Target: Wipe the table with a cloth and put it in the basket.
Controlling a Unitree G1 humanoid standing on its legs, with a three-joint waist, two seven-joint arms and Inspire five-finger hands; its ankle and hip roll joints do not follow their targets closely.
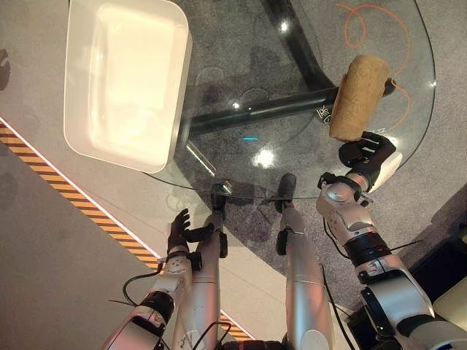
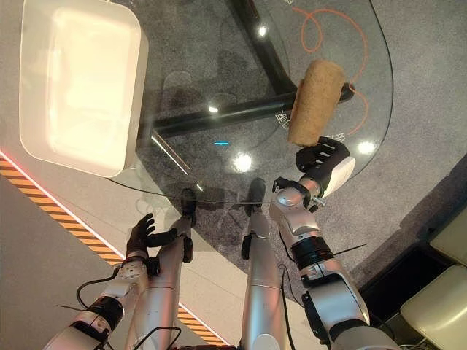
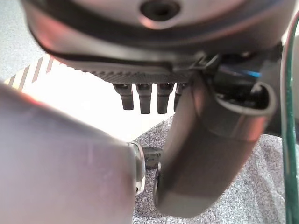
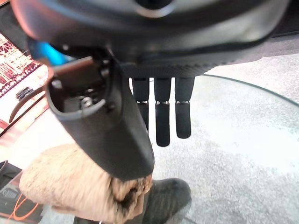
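A tan rolled cloth (image 1: 357,96) lies on the round glass table (image 1: 292,153) near its right edge. My right hand (image 1: 368,157) sits just on the near side of the cloth's end, at the table's rim. In the right wrist view its fingers (image 4: 163,116) hang straight over the glass and its thumb (image 4: 112,135) reaches down beside the cloth (image 4: 70,184), and the hand is partly closed and closing. The white basket (image 1: 182,87) stands on the table's left part. Down beside the table's near edge, my left hand (image 1: 181,230) hangs open, holding nothing.
The table's black tube frame (image 1: 255,113) shows through the glass. An orange cord (image 1: 365,22) curls on the grey carpet under the far right side. A yellow-and-black striped tape line (image 1: 66,186) crosses the floor at the left.
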